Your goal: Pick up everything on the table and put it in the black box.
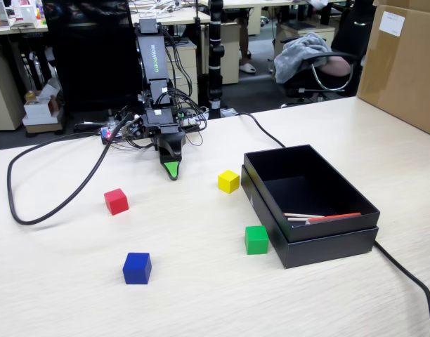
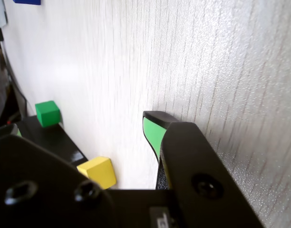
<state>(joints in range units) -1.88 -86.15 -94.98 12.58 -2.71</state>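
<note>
- The arm's fingers [image 1: 172,170], black with a green inner pad, point down at the light beige wood-grain tabletop [image 1: 201,295], tip at or just above the surface; they grip nothing.
- In the wrist view only one green-faced finger [image 2: 152,130] shows clearly, the other part being lost behind the black body, so I cannot tell whether the fingers are spread or pressed together.
- The small yellow cube [image 1: 229,181] rests on the tabletop near the fingers, to their right in the fixed view, just beside the far left corner of the box; the wrist view shows it too [image 2: 99,171].
- The small red cube [image 1: 116,201] lies to the left of the fingers in the fixed view, well apart from them.
- The small green cube [image 1: 256,239] sits against or just beside the left wall of the box, nearer the camera than the yellow one; also seen in the wrist view [image 2: 47,113].
- The small blue cube [image 1: 137,268] lies nearest the camera in the fixed view, apart from all the others.
- The shallow matte black cardboard box [image 1: 313,242] stands at the right in the fixed view, open-topped, holding thin sticks with a red strip [image 1: 320,217] and no cube.
- A black cable [image 1: 53,203] loops across the tabletop at the left.
- A large brown cardboard carton [image 1: 405,63] stands at the far right edge.
</note>
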